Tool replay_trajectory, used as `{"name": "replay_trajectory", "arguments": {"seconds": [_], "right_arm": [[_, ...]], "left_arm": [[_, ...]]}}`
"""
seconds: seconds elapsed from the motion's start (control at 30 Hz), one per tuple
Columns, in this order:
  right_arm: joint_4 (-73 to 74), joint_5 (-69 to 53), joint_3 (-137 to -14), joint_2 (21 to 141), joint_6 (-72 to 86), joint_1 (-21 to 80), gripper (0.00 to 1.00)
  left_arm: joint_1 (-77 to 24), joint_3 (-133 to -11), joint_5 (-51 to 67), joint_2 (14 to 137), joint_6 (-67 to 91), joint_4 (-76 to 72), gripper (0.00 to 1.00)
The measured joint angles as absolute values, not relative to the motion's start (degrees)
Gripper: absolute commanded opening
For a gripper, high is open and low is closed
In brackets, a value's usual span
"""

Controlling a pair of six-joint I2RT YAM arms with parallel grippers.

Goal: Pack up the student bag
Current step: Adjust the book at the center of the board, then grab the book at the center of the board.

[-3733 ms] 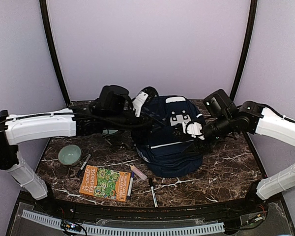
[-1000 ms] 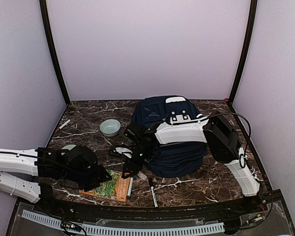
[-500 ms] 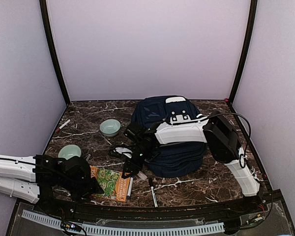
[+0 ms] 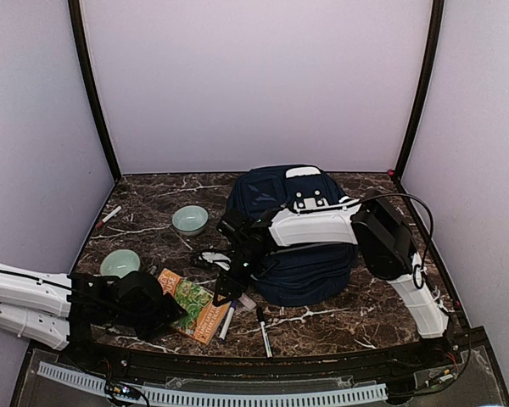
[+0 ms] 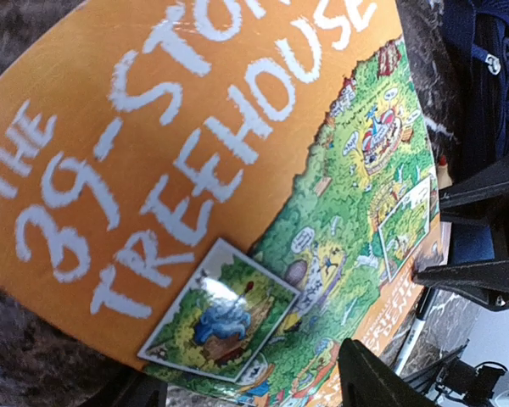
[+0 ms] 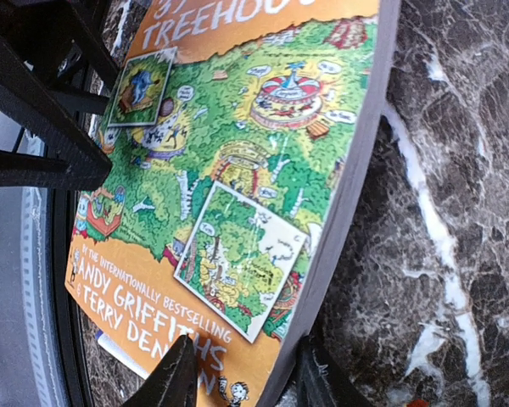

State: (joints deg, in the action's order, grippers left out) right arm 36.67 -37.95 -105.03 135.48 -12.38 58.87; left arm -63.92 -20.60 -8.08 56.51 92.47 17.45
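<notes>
FYI, your rt arm [image 4: 322,225] hides the middle of the student bag [image 4: 310,275], rear-centre on the worktop [image 4: 153,212], just behind rt pincer [image 4: 225,292], half-shut astride the book [image 4: 195,305] edge, grip unclear, while left pincer [image 4: 168,312], farther off, gapes wide, gripping nothing.

A robot test booth in a lab, not a lived-in room: plain lilac walls [image 4: 254,85] close three sides, black poles [image 4: 92,93] run up the corners, and two white robot arms [image 4: 314,226] are bolted at the near edge of a dark marble-patterned bench [image 4: 390,288] carrying staged props: the student bag [image 4: 280,191], a children's book [image 4: 195,305], two green bowls [image 4: 190,220].
</notes>
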Motion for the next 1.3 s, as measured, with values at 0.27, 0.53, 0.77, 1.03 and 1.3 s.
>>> {"name": "replay_trajectory", "arguments": {"seconds": [0.27,0.53,0.77,1.03,1.3], "right_arm": [[38.46,-39.31,-105.86,135.94,-11.07,58.48,0.42],[40.53,-40.14,-107.0,136.42,-10.17,59.22,0.43],[41.52,-38.72,-108.03,136.7,-9.74,59.57,0.43],[41.56,-38.3,-108.64,137.32,-8.82,59.51,0.36],[40.64,-38.89,-108.75,138.1,-5.96,59.13,0.28]], "left_arm": [[-61.67,-20.62,-20.25,57.52,82.74,14.39,0.71],[-60.27,-20.62,-22.94,52.42,83.31,13.85,0.71],[-60.27,-18.98,-20.6,45.74,88.2,18.41,0.72],[-58.3,-14.61,-20.01,44.71,89.14,19.4,0.73],[-52.86,-12.91,-16.73,49.95,84.71,8.14,0.73]]}}
